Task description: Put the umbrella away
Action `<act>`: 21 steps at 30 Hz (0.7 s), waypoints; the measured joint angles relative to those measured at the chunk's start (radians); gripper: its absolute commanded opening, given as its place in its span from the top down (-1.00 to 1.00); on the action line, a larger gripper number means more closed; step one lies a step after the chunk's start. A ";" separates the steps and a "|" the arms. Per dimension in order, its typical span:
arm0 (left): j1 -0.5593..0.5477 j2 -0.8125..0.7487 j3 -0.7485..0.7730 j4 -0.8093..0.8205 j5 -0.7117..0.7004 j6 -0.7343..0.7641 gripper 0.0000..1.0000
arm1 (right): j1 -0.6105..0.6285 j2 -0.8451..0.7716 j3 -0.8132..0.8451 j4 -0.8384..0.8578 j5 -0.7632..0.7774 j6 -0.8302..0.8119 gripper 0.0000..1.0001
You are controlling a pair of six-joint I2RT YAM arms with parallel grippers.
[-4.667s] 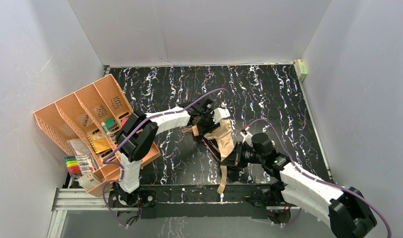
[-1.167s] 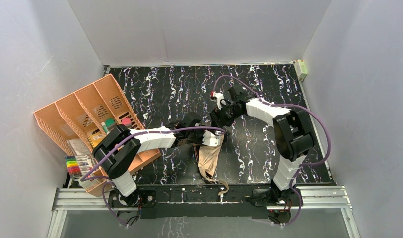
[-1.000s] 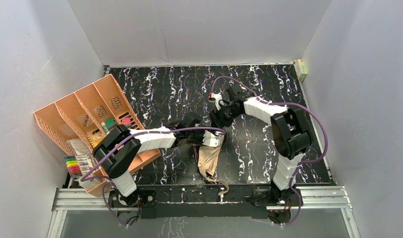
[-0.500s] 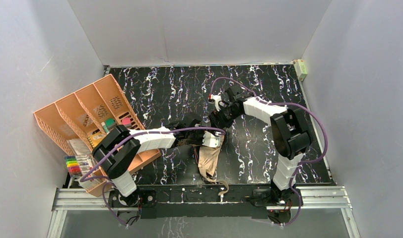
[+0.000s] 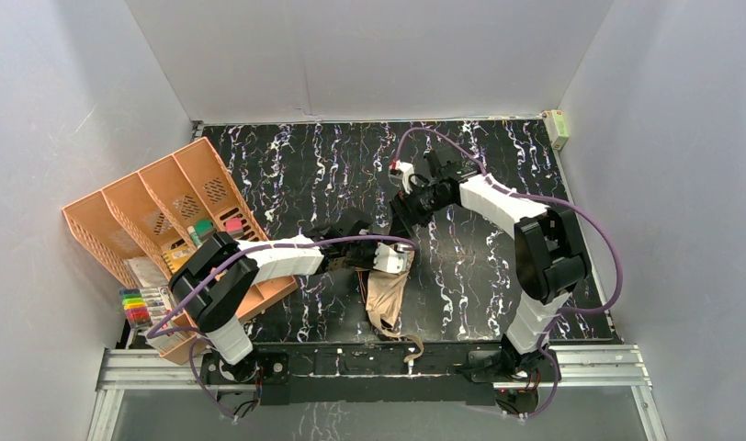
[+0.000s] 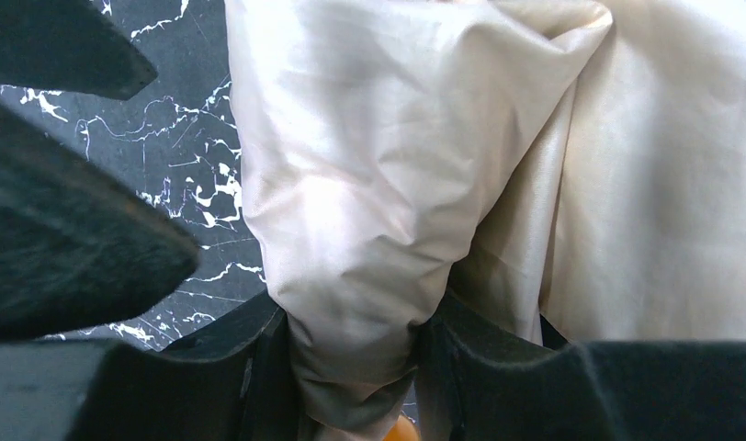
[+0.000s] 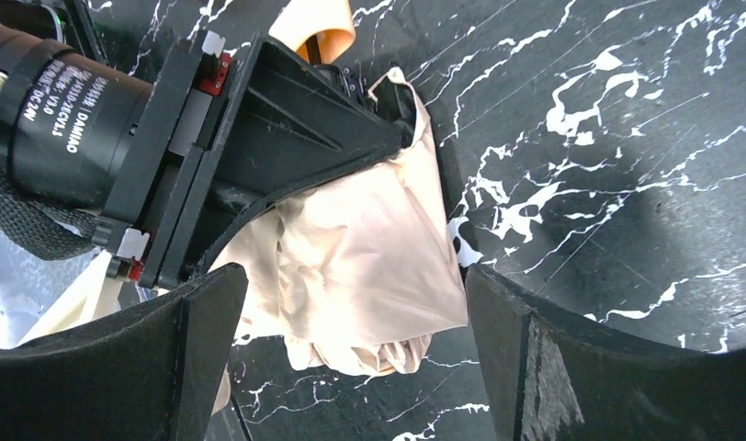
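Note:
The umbrella (image 5: 385,299) lies folded on the black marbled table near the front middle, its tan canopy bunched. My left gripper (image 5: 380,264) is shut on the canopy's far end. In the left wrist view the tan cloth (image 6: 351,184) is squeezed between the two black fingers of that gripper (image 6: 351,367). My right gripper (image 5: 401,217) hovers just beyond it, open. From the right wrist, the umbrella (image 7: 369,239) sits between and below the wide-spread fingers of the right gripper (image 7: 346,285), apart from both. The umbrella's orange handle shows at the top of the right wrist view.
An orange desk organizer (image 5: 158,230) leans at the left wall with small items in its slots. A pack of coloured markers (image 5: 140,306) lies at its near end. A tan strap (image 5: 412,347) hangs over the front rail. A small box (image 5: 559,129) sits in the far right corner.
The right gripper's jaws have spread wider and the right arm's elbow has swung toward the far side. The left gripper and the umbrella have moved a little.

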 measured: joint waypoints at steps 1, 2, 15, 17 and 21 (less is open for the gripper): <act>0.000 0.000 0.000 0.000 0.000 0.002 1.00 | 0.001 0.002 0.000 -0.009 -0.002 -0.006 -0.97; 0.000 0.000 -0.001 0.000 0.000 0.002 1.00 | 0.003 0.007 0.000 -0.018 0.000 -0.011 -0.97; 0.000 -0.011 -0.008 -0.018 0.006 0.020 1.00 | 0.065 0.094 -0.020 -0.055 0.091 -0.033 -0.95; 0.000 -0.011 -0.008 -0.018 0.005 0.022 1.00 | 0.069 0.095 -0.021 -0.060 0.107 -0.032 -0.85; 0.000 -0.011 -0.008 -0.018 0.005 0.019 1.00 | 0.079 0.096 -0.024 -0.069 0.116 -0.033 -0.40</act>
